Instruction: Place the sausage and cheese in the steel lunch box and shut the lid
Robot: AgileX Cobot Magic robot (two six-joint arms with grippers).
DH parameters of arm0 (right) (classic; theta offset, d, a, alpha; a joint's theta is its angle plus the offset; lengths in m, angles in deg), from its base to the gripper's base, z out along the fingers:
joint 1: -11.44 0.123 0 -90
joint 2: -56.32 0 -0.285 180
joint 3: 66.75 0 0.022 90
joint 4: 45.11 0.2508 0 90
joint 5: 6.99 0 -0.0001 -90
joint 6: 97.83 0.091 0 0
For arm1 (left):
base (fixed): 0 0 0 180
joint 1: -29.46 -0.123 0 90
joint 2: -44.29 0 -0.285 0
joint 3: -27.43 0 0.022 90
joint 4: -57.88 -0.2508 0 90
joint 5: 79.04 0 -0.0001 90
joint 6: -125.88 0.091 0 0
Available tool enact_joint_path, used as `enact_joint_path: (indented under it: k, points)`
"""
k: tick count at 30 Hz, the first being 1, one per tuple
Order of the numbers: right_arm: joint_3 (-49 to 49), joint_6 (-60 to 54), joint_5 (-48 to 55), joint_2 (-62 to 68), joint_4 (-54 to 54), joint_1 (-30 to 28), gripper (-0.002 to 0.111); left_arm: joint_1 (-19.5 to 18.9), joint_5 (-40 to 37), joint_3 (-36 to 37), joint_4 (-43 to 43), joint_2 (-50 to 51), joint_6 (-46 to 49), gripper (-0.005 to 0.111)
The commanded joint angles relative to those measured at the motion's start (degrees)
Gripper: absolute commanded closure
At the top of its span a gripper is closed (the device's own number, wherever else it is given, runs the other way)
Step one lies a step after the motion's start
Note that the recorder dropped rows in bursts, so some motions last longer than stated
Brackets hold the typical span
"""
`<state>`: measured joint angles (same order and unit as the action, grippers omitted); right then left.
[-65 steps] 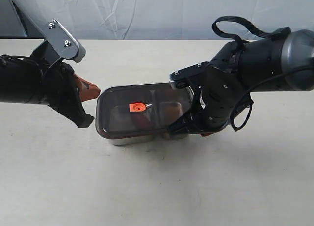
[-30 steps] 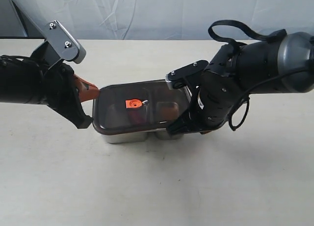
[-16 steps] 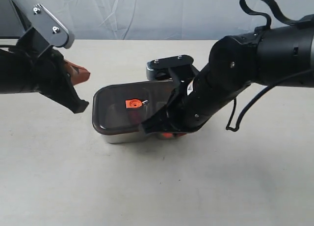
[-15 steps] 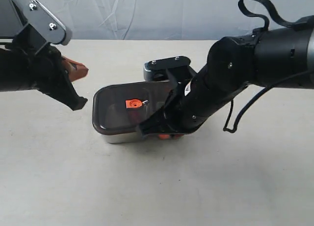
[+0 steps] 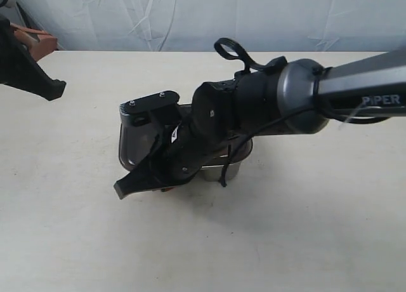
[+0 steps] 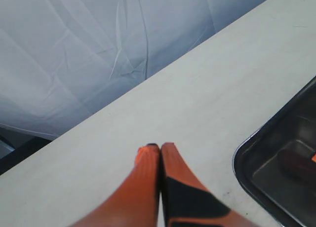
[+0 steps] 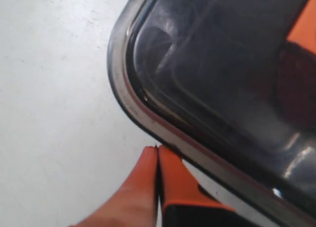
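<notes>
The dark smoky lid [image 5: 131, 141] lies on the steel lunch box [image 5: 236, 167], whose silver wall shows under my right arm. That arm reaches across the box and hides most of it. My right gripper [image 5: 166, 188] is shut and empty, with its tips [image 7: 158, 149] at the lid's [image 7: 217, 64] rounded corner rim. A dark red shape under the lid is the sausage [image 7: 296, 89], beside the orange valve tab [image 7: 306, 19]. The cheese is hidden. My left gripper [image 5: 35, 37] is shut and empty, far left at the back, off the box [image 6: 281, 172].
The pale table [image 5: 304, 241] spreads around the box on all sides. A white cloth backdrop [image 5: 190, 13] hangs behind the table's far edge. My right arm's cable loop [image 5: 231, 51] sticks up above the box.
My right arm has swung left across the lidded box, its shut gripper now at the box's near-left corner. My left arm has drawn back up to the far left.
</notes>
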<state>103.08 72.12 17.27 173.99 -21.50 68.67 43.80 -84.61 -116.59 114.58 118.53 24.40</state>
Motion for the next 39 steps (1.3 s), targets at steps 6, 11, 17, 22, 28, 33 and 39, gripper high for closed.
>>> enact_joint_path:
  k: [6,11,17,22,28,33,39]
  points:
    - [3.0,-0.5,-0.1,2.4,1.4,0.1,0.108,-0.1,-1.2,0.2,0.3,-0.5,-0.4,0.107]
    - [3.0,-0.7,2.8,2.2,1.6,0.2,0.108,-0.1,-1.5,0.7,0.3,-0.5,-0.4,0.107]
    - [3.0,-0.7,7.1,0.2,1.6,0.2,0.108,-0.1,-0.5,3.3,0.2,-0.4,-0.4,0.107]
    - [3.0,-0.2,8.2,-7.5,-1.5,-0.3,0.108,0.2,-2.2,4.0,0.2,-0.4,-0.4,0.107]
    - [3.0,18.2,3.6,-12.9,-23.6,-7.0,0.108,0.2,-2.9,4.0,1.1,-0.3,-0.4,0.107]
    - [6.5,17.4,2.9,-7.2,-25.4,-14.2,0.108,0.2,-3.8,4.0,4.5,1.8,-0.3,0.107]
    - [14.7,14.2,3.5,1.4,-25.4,-15.9,0.108,0.2,-4.7,4.0,4.7,3.2,-0.3,0.107]
